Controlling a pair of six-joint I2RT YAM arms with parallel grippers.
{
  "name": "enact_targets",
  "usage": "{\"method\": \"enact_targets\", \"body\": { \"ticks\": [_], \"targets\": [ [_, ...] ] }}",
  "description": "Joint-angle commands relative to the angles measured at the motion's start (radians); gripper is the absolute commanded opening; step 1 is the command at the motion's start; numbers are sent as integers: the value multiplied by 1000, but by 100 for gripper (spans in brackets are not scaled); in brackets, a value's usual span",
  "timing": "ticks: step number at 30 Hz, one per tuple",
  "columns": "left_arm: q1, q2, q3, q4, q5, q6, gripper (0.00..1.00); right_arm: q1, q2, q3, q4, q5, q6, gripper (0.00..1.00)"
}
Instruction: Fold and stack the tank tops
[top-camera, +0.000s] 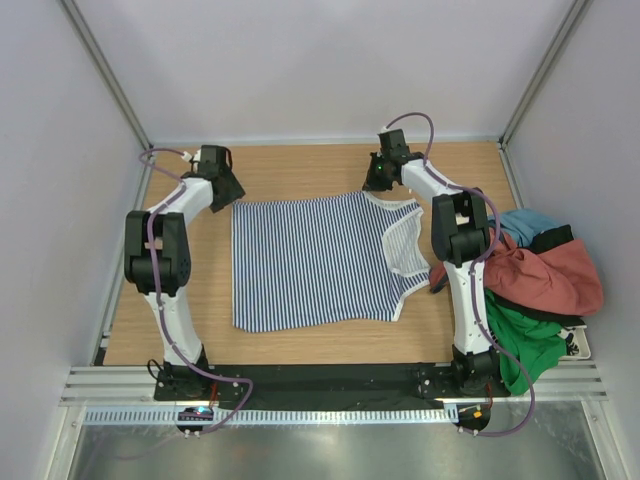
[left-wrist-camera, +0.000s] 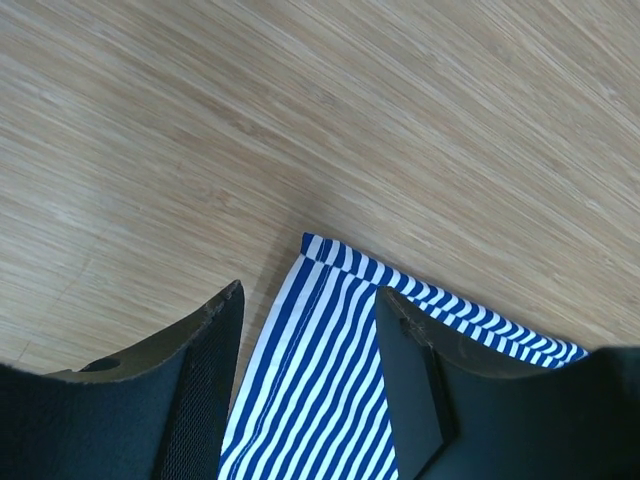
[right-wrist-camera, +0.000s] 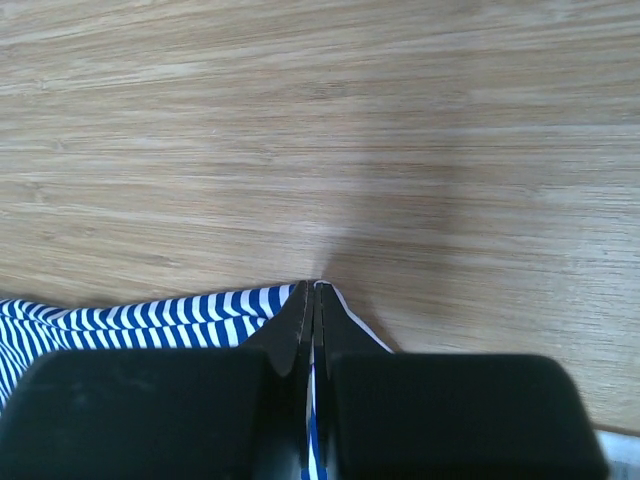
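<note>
My right gripper (right-wrist-camera: 314, 300) is clenched, seemingly on the far shoulder edge of the striped top (top-camera: 315, 262), which lies flat on the table (top-camera: 300, 170). My left gripper (left-wrist-camera: 310, 300) stands released, astride its far hem corner.

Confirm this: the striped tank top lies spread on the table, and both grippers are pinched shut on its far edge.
Wrong on one gripper. The left gripper is open: the left wrist view shows its jaws apart over the hem corner of the striped tank top. The right gripper is pinched shut on the far edge, and the top lies spread on the table.
</note>
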Motion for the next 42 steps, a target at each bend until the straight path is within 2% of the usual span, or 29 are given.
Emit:
{"method": "enact_targets", "body": {
  "ticks": [1, 6, 9, 17, 21, 23, 24, 25, 27, 28, 30, 34, 42],
  "targets": [
    [1, 25, 52, -19, -7, 16, 56, 2, -33, 9, 21, -12, -9, 2],
    [4, 68, 92, -51, -4, 17, 51, 2, -47, -13, 46, -6, -7, 1],
    [3, 83, 94, -53, -1, 16, 40, 0, -49, -14, 46, -7, -7, 1],
    [4, 125, 115, -54, 15, 6, 36, 0, -59, -21, 52, -9, -7, 1],
    [3, 148, 144, -57, 16, 11, 27, 2, -67, -22, 57, -13, -7, 1],
    [4, 157, 169, -65, 7, 12, 28, 2, -70, -22, 55, -19, -10, 1],
    [4, 161, 177, -68, 4, 12, 34, 0, -72, -24, 58, -21, -12, 1],
    [4, 169, 181, -70, -1, 12, 35, 2, -73, -24, 57, -25, -12, 1],
    [4, 178, 197, -73, 4, 17, 34, 0, -76, -25, 58, -26, -10, 1],
    [4, 192, 212, -77, 10, 19, 33, 0, -76, -27, 60, -27, -10, 1],
    [4, 206, 226, -90, 15, 20, 23, 2, -81, -31, 63, -26, -9, 1],
    [4, 200, 229, -96, 38, 25, 0, 0, -90, -28, 64, -26, -6, 1],
    [4, 90, 230, -117, 10, 57, 0, 0, -105, 35, 40, -19, -3, 1]
  ]
}}
